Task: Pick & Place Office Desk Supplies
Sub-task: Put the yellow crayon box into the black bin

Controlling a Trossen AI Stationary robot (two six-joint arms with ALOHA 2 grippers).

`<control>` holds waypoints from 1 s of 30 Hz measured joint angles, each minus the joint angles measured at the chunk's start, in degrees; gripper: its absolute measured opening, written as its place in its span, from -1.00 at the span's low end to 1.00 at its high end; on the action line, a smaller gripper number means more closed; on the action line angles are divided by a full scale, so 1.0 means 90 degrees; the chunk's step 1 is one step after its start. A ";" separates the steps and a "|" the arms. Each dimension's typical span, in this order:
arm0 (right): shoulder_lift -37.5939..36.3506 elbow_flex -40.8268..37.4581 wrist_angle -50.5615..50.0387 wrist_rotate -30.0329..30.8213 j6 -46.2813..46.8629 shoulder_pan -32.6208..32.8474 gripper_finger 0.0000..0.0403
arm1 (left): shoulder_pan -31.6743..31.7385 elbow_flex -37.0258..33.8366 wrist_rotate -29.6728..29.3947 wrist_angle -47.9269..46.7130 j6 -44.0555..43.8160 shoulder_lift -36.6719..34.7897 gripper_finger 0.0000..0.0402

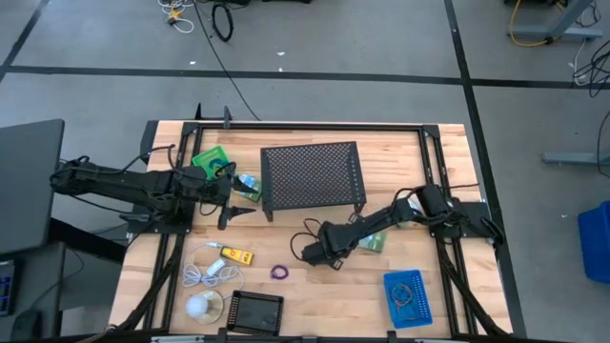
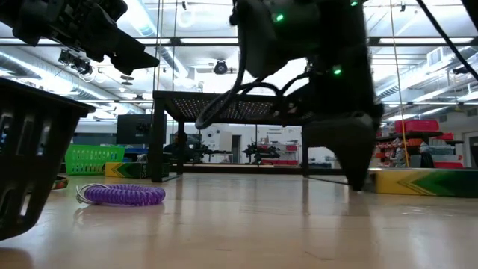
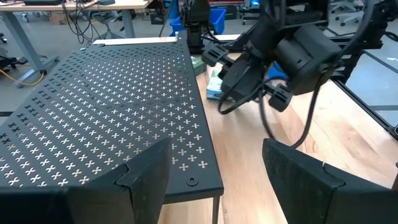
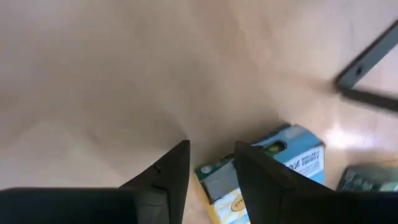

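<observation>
Wooden desk (image 1: 315, 295), workshop floor around it, black perforated rack (image 1: 313, 175) at upper centre of the high view.

Right gripper (image 1: 315, 253) sits low over bare wood just below the rack's lower edge, centre frame. Jaws part-way apart with nothing between them. Its wrist view shows a packet (image 4: 264, 171) lying flat just past the fingertips, not gripped.

Left gripper (image 1: 227, 211) waits at the rack's left edge, jaws wide apart, empty.

Purple loop (image 1: 279, 272) lies on the desk lower-left of the right gripper, close but apart.

Risks:
- jaws look offset from the packet; closing now likely pinches air or clips a corner and skids it.
- low approach may bump the rack leg.

Packet's long axis runs diagonally in the wrist view, one end toward the jaws, at a slant across the fingers. A grip across its short side would fit, I think.
</observation>
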 joint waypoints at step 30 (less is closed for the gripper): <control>0.0105 0.0321 -0.1421 -0.0429 0.1105 0.0711 -0.36 | -0.0001 -0.0005 0.0179 -0.0014 -0.0016 0.0000 0.30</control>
